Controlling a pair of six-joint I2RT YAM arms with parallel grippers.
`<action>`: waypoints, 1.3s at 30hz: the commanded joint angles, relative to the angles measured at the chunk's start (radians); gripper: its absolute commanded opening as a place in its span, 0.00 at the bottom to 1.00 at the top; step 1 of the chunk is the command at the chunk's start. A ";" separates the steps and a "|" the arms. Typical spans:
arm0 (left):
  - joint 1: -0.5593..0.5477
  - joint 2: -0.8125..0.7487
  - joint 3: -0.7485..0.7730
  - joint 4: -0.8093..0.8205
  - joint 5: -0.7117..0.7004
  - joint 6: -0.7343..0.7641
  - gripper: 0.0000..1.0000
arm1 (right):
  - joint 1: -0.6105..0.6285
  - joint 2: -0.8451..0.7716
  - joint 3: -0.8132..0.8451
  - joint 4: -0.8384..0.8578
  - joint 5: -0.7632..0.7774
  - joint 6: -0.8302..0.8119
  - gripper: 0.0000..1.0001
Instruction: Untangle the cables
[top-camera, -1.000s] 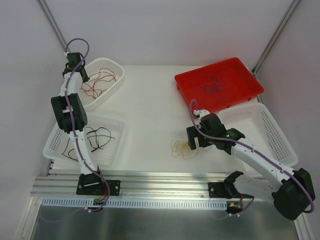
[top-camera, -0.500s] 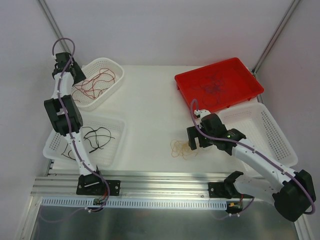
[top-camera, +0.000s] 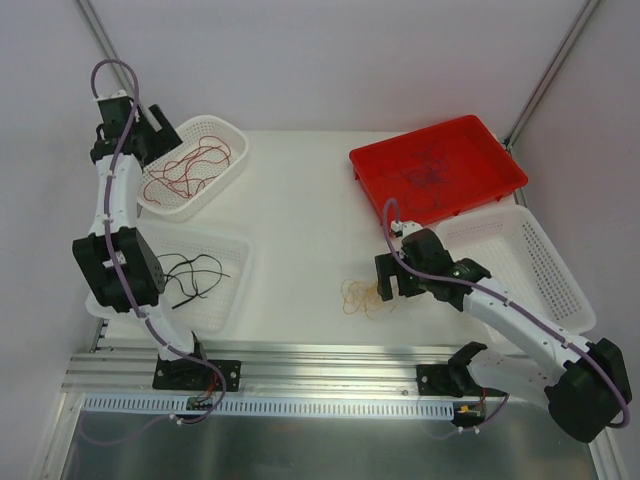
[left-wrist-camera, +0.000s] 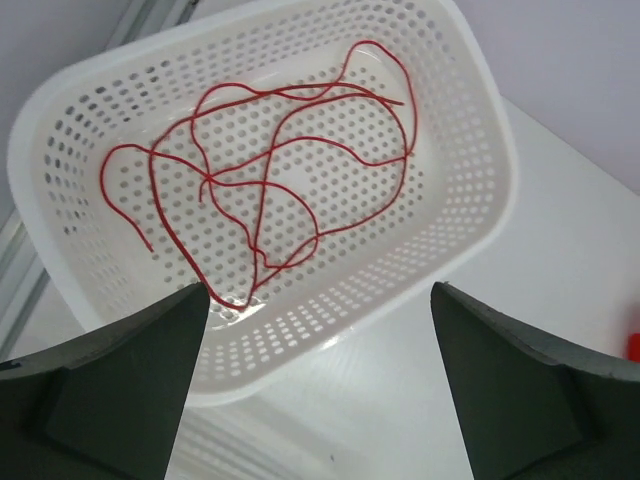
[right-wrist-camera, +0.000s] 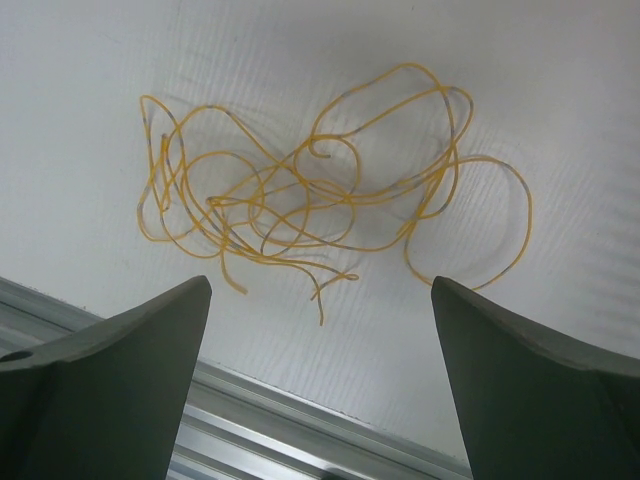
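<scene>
The cables lie sorted by colour. Red strands (left-wrist-camera: 270, 170) rest loose in the far-left white basket (top-camera: 228, 170). My left gripper (left-wrist-camera: 318, 290) hangs open and empty above that basket's far-left rim in the top view. Black strands (top-camera: 192, 274) lie in the near-left basket (top-camera: 238, 290). A pale yellow tangle (right-wrist-camera: 320, 215) lies on the table (top-camera: 300, 220). My right gripper (right-wrist-camera: 320, 283) hovers open just beside and above the tangle, on its right (top-camera: 392, 288) in the top view. Dark purple strands (top-camera: 430, 176) lie in the red tray (top-camera: 505, 175).
A white basket (top-camera: 548, 268) stands at the right, under my right forearm. The metal rail (top-camera: 320, 362) runs along the table's near edge, close in front of the yellow tangle. Slanted frame poles (top-camera: 100, 45) rise at both back corners.
My left gripper has opened and drawn up and to the left, away from the red strands in the far-left basket. The right arm has hardly moved.
</scene>
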 joint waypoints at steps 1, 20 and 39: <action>-0.076 -0.189 -0.143 -0.007 0.059 -0.050 0.94 | 0.001 0.048 -0.047 0.038 -0.011 0.070 0.97; -0.556 -0.932 -0.862 -0.005 0.101 -0.068 0.94 | 0.250 0.455 0.195 0.243 -0.102 0.100 0.95; -1.071 -0.632 -0.808 0.081 -0.193 -0.234 0.94 | -0.074 0.269 0.057 0.181 0.032 0.189 0.73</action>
